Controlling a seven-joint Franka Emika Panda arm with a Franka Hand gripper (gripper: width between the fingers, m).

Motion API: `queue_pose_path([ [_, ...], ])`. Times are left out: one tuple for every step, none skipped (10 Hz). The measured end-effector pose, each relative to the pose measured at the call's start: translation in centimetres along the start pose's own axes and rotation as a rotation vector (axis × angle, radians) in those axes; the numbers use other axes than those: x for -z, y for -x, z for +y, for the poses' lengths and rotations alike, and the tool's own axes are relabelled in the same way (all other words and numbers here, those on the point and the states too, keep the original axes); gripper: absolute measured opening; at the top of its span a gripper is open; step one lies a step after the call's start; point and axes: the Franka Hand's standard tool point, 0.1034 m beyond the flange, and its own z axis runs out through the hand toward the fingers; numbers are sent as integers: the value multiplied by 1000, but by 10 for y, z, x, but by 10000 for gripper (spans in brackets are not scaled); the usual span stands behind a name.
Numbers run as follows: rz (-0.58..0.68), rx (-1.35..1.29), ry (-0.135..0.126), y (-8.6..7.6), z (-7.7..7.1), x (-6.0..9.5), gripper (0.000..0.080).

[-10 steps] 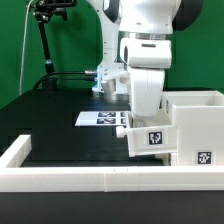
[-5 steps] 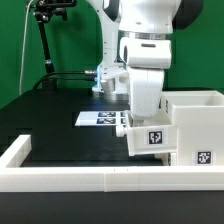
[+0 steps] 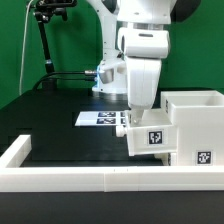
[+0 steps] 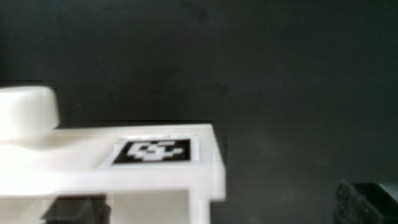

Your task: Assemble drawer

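We see the drawer box (image 3: 192,125) standing on the black desk (image 3: 60,115) at the exterior view's right, against the white rail (image 3: 60,178) that runs along the near edge, with a smaller tagged drawer piece (image 3: 150,137) projecting from its side toward the exterior view's left. The arm (image 3: 140,60) hangs straight over that piece, so the part lies directly below the jaws, and they are open. The box's open top shows nothing inside, and the marker board (image 3: 100,118) lies flat behind.
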Motion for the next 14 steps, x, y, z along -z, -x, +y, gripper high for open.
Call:
queue_pose_path([
  [-10, -6, -14, 5, 1, 13, 648],
  [-19, -1, -20, 13, 8, 26, 648],
  [-22, 4, -22, 24, 9, 28, 649],
  [-22, 30, -28, 38, 7, 25, 649],
  [-23, 43, -33, 53, 6, 22, 649],
  [-20, 35, -34, 55, 6, 22, 649],
  [-20, 40, -34, 55, 6, 22, 649],
  [-7, 43, -38, 60, 5, 20, 649],
  [50, 56, -48, 66, 3, 11, 649],
  [84, 42, -58, 71, 7, 4, 649],
  [125, 33, -61, 75, 12, 0, 649],
  [147, 17, -62, 78, 14, -3, 649],
  [186, -2, -66, 81, 15, -7, 649],
  [204, -20, -73, 82, 16, -9, 649],
])
